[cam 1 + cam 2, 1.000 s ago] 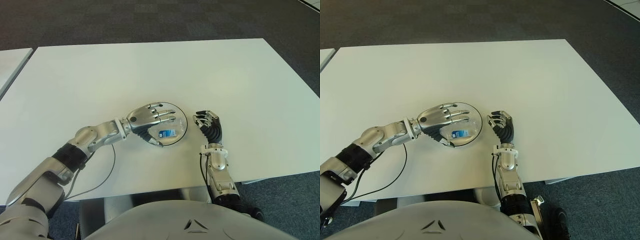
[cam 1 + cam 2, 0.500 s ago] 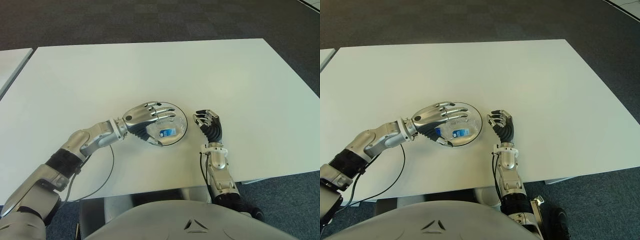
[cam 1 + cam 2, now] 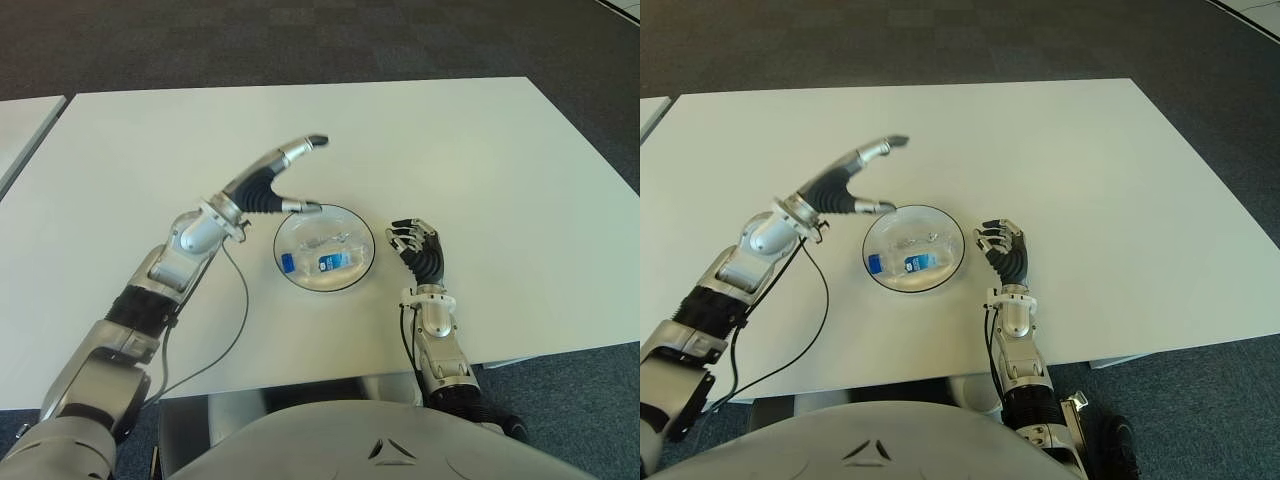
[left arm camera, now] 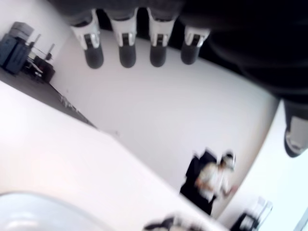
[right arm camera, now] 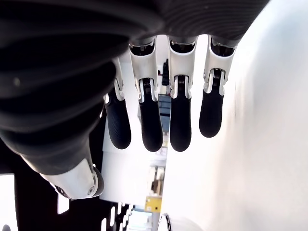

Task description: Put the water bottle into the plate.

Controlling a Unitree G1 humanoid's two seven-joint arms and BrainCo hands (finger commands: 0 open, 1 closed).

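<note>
left eye view: the water bottle point(image 3: 322, 256) lies on its side inside the plate point(image 3: 290, 282), a round clear dish with a dark rim, near the front middle of the white counter point(image 3: 480, 160). the bottle is clear, with a blue label near its middle and a blue cap at the end toward the robot's left. nothing touches it.

the left hand point(image 3: 277, 180) is raised above the counter, up and to the left of the plate. its fingers are stretched out and released, holding nothing; the long fingers point away from the robot and the thumb tip shows just over the plate's far-left rim, though whether it touches the rim i cannot tell. a thin dark cable point(image 3: 226, 330) loops from the left forearm down across the counter toward the front edge.

left wrist view: four fingertips point(image 4: 127, 54) hang loose and apart with nothing between them, and the thumb point(image 4: 294, 135) stands well off to one side. a pale curved edge, likely the plate's rim, shows at one corner, too blurred to be sure. a person is visible far off in the room behind.

the right hand point(image 3: 416, 247) shows just to the right of the plate, near the counter's front edge, apart from the dish. its fingers are curled in loosely and hold nothing. right wrist view: the four black-tipped fingers point(image 5: 150, 129) bend down side by side over an empty palm, with the white counter beside them.
</note>
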